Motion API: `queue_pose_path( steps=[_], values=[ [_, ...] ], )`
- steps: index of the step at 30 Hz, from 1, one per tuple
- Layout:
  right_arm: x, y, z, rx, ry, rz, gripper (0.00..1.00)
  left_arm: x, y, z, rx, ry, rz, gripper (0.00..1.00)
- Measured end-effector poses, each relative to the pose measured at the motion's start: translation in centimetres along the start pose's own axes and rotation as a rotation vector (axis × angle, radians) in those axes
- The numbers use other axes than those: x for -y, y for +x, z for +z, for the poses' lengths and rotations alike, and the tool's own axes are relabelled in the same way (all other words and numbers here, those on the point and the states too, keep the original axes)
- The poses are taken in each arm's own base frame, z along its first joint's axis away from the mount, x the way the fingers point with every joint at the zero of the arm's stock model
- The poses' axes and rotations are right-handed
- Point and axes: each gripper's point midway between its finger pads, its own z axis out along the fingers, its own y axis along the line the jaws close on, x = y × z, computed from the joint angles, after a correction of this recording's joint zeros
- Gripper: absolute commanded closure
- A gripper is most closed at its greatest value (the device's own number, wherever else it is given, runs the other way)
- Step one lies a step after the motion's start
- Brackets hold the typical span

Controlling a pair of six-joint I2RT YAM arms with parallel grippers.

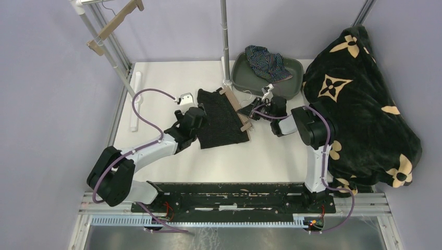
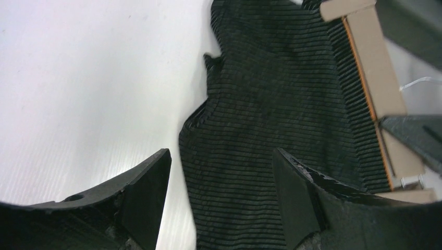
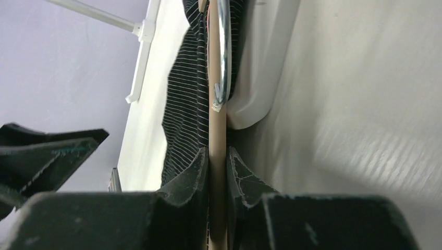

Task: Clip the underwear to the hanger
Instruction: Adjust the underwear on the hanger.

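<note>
Top external view: the white bench [image 1: 234,161] carries everything, with one big black blanket [image 1: 359,104] heaped over its right edge. Next in size, the black pinstriped underwear [image 1: 221,120] lies flat near the bench's middle. One grey tray [image 1: 297,67] at the far edge holds the navy striped underwear [image 1: 268,62], which makes two garments in all. There are two wooden hangers. One hanger [image 1: 238,108] lies on the bench along the black garment's right edge, and a second hanger [image 1: 115,23] hangs from the rack above the far left corner.

The left end effector [image 2: 221,172] hovers over the black garment's left edge, jaws apart and holding nothing. The right end effector [image 3: 217,156] is clamped on the hanger's wooden bar. A shiny metal part [image 3: 223,52] sits beside that bar, possibly a clip or the hook; the close view is too tight to say.

Judging progress, one garment looks clipped. The black one seems clipped to its hanger, and the navy one waits in the tray.
</note>
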Motion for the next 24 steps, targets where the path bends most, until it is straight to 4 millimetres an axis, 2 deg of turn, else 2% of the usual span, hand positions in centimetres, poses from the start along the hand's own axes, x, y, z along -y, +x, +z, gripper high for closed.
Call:
queue_pose_path(
  steps=[3, 8, 13, 16, 20, 24],
  values=[
    [-1.4, -0.3, -1.1, 0.014, -0.016, -0.015, 1.0, 0.9, -1.4, 0.6, 0.016, 0.039, -0.043, 0.21],
    [-5.1, -1.7, -3.2, 0.057, -0.056, -0.064, 0.99, 2.2, -3.5, 2.1, 0.04, 0.13, -0.112, 0.18],
    [-8.2, -3.2, -5.0, 0.098, -0.079, -0.129, 0.99, 3.3, -4.0, 3.8, 0.026, 0.186, -0.121, 0.17],
    [-8.9, -3.4, -5.7, 0.106, -0.071, -0.155, 1.0, 4.0, -3.9, 4.9, 0.008, 0.223, -0.129, 0.17],
    [-8.5, -2.9, -6.4, 0.09, -0.035, -0.169, 1.0, 4.6, -3.5, 6.2, -0.005, 0.259, -0.138, 0.16],
    [-8.5, -2.6, -7.2, 0.073, -0.003, -0.179, 0.99, 5.4, -3.9, 6.8, 0.002, 0.322, -0.156, 0.11]
  ],
)
